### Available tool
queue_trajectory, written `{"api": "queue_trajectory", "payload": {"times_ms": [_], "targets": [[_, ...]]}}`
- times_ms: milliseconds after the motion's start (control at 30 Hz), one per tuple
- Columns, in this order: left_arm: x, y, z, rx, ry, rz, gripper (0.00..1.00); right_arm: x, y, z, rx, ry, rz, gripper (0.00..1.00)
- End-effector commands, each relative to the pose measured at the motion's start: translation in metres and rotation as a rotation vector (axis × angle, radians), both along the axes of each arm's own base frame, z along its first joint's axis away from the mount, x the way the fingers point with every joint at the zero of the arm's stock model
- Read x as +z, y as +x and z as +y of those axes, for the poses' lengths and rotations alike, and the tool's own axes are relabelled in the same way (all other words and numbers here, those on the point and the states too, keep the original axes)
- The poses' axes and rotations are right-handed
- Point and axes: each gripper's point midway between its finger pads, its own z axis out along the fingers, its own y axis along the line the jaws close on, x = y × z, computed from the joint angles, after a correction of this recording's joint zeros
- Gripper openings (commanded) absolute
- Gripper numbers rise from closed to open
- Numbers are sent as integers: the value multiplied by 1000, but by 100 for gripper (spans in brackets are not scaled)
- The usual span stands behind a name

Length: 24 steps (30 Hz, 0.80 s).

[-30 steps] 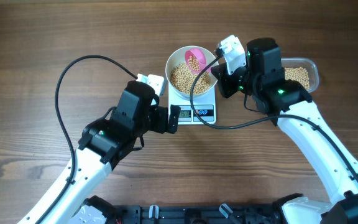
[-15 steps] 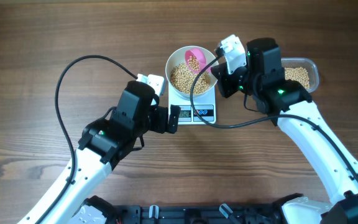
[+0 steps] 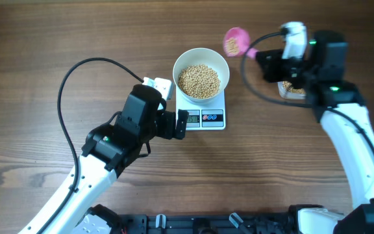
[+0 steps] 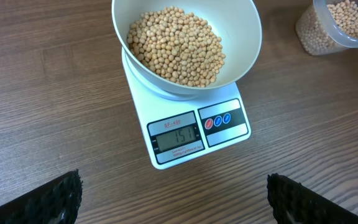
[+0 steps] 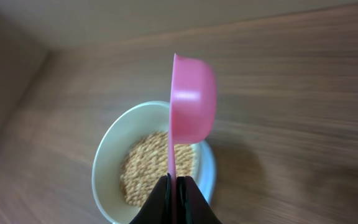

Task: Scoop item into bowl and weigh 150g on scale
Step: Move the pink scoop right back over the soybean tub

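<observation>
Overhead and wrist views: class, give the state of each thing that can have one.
bowl: on the scale, partly filled with beans
scale: display on
scoop: held in the air, a few beans inside
tub: open, beans inside
left end effector: open, empty
right end effector: shut on the scoop handle

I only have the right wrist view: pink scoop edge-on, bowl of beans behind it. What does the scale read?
Observer: In the left wrist view, the scale display looks like 151.
Operator: What am I carrying?
Observer: Overhead, the pink scoop in the right claw holds a few beans. It is beside the bowl, not above it.
Operator: And the other arm?
Observer: The left claw is open and empty, by the scale's display edge.
</observation>
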Motion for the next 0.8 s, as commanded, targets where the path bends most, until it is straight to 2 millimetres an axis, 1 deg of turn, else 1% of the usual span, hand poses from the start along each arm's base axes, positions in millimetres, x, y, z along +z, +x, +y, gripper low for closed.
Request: {"api": "queue_trajectory", "payload": {"times_ms": [0, 133, 233, 300, 367, 400, 467, 533, 567, 667, 767], "targets": [[5, 1, -4, -11, -11, -7, 100, 22, -5, -40, -66, 40, -24, 4], [5, 2, -4, -11, -11, -8, 100, 14, -19, -99, -180, -18, 10, 4], [5, 2, -4, -11, -11, -8, 100, 12, -26, -129, -256, -25, 29, 4], [5, 2, -4, -12, -11, -8, 100, 5, -31, -152, -313, -80, 47, 4], [5, 2, -4, -12, -11, -8, 100, -3, -35, -169, -361, -159, 68, 4], [5, 2, -4, -11, -11, -8, 100, -9, -39, -174, -344, -236, 75, 4], [5, 1, -4, -11, -11, -7, 100, -20, -47, -174, -256, -383, 86, 4], [5, 1, -4, -11, -11, -7, 100, -29, -53, -178, -238, -484, 122, 4], [5, 1, -4, -12, -11, -7, 100, -34, -56, -185, -255, -573, 153, 4], [5, 2, -4, -12, -11, -8, 100, -36, -56, -187, -240, -672, 163, 4], [5, 2, -4, -11, -11, -8, 100, -36, -57, -191, -234, -830, 181, 4]]}}
